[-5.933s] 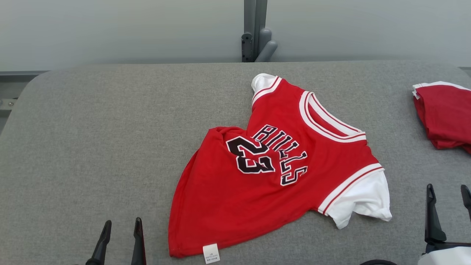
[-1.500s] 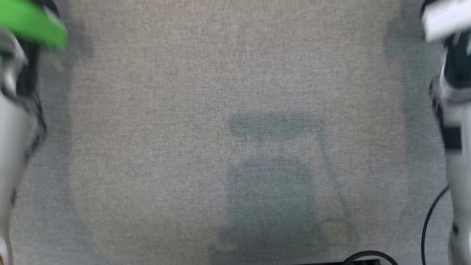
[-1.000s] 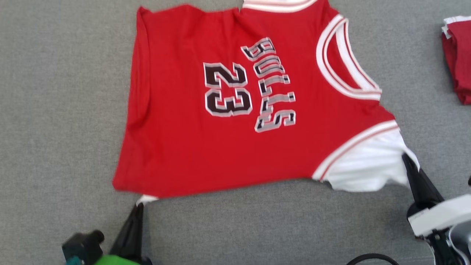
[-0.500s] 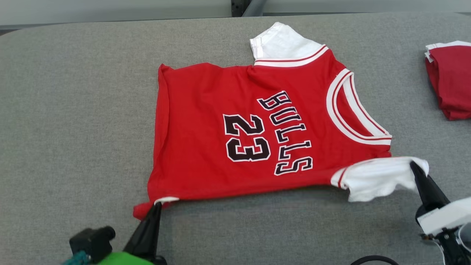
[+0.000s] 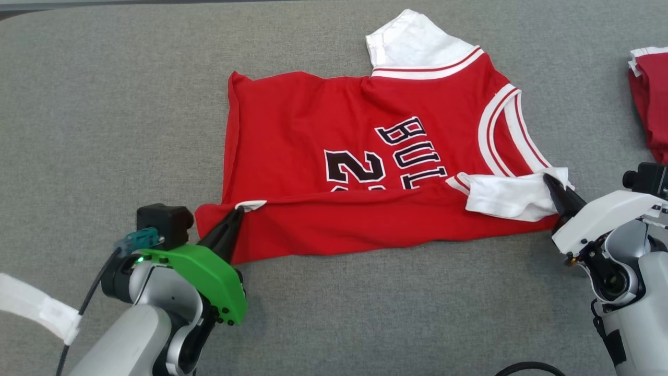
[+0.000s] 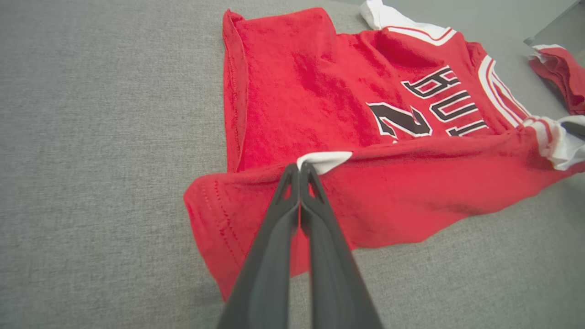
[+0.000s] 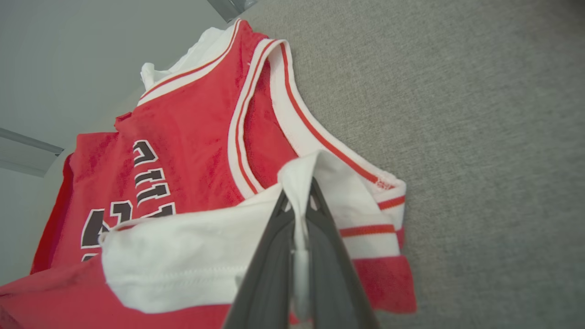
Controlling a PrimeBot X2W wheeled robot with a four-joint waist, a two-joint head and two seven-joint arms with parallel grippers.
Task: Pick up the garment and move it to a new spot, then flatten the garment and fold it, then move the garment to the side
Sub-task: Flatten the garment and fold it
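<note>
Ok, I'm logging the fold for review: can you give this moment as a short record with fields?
garment: red jersey, on the grey table, near edge folded partly over the print
left gripper: shut on the hem at the white label
right gripper: shut on the near white sleeve
also there: second red garment at far right

One red jersey [image 5: 292, 120] with white sleeves and black lettering; one other red-and-white garment [image 5: 652, 104]; two dark pincers, left pincer [image 5: 240, 211] and right pincer [image 5: 548, 178]; one grey fabric tabletop [image 5: 104, 104].
</note>
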